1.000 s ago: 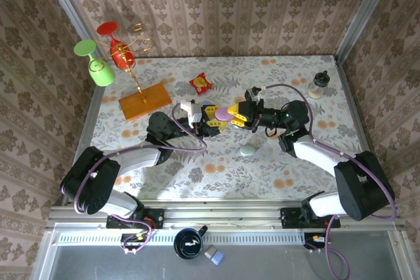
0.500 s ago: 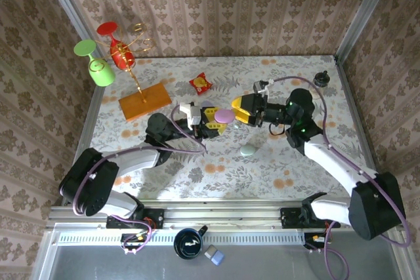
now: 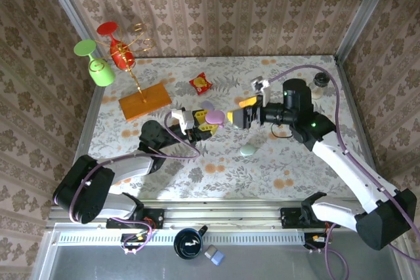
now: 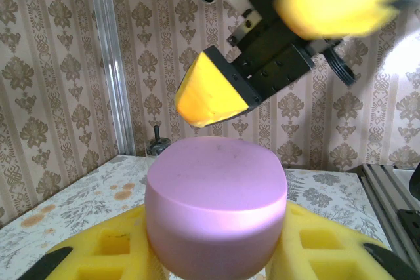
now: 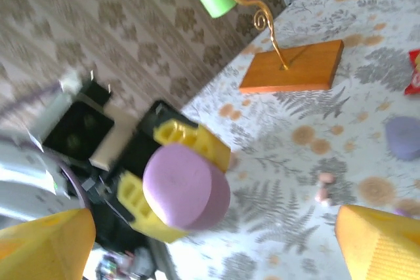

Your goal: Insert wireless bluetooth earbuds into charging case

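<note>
Black-white arms [image 3: 341,162], purple cables [image 3: 307,69], yellow pads [image 4: 210,93]

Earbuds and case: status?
Left gripper shut on pink case, lid looks closed. Right gripper open, facing it, empty. Two pink earbuds loose on table, not inserted. Another lilac case lies beside them.

held case [image 3: 214,118]: mid-table, in left gripper [image 3: 209,122], right gripper [image 3: 240,113] just off at 3 o'clock
loose case [image 3: 248,151]: on table, 11 o'clock of it
snack packet [image 3: 200,83]: 11 o'clock
stand [image 3: 144,101]: 10 o'clock, further out
bottle [image 3: 319,84]: 2 o'clock, way off

No readable text (packet [image 3: 201,83] print unclear)
</note>
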{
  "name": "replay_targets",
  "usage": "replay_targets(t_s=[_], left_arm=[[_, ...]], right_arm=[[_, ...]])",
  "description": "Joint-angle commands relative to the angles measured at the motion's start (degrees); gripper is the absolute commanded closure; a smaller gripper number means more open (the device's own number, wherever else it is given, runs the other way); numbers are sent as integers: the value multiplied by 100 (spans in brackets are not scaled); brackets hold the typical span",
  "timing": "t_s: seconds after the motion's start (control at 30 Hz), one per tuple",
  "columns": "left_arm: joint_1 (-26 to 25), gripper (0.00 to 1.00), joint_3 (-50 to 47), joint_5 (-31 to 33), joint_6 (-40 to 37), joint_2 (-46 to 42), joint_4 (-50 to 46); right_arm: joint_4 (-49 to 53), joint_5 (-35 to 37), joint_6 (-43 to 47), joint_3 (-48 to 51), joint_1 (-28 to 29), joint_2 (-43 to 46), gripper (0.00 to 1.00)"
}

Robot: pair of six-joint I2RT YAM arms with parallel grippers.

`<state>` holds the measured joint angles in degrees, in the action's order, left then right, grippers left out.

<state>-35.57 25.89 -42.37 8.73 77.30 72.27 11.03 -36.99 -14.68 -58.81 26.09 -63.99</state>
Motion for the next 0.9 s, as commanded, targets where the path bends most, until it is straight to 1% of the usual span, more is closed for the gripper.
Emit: replay_targets(t_s=[0.0,0.07,0.2,0.37,0.7,0.87], left_arm=[[24,68,-65,26,-59,-131,164],[24,68,-116,49,16,-197,165],[-2,68,-257,0,138,-426,156],[-30,68,-362,18,308,-627,129],[-80,68,-287,18,620,-529,117],[-108,68,-269,-74,537,-439,113]], right_arm=[[439,920,2099,-96,519,297,3],[326,1154,2469,-2,747,355,3],[260,1717,2711,-25,1122,313,3],[108,2238,2794,-8,1241,221,3],[121,2179,2991,-112,1234,6,2],[19,2301,2887,-170,1230,-96,2]])
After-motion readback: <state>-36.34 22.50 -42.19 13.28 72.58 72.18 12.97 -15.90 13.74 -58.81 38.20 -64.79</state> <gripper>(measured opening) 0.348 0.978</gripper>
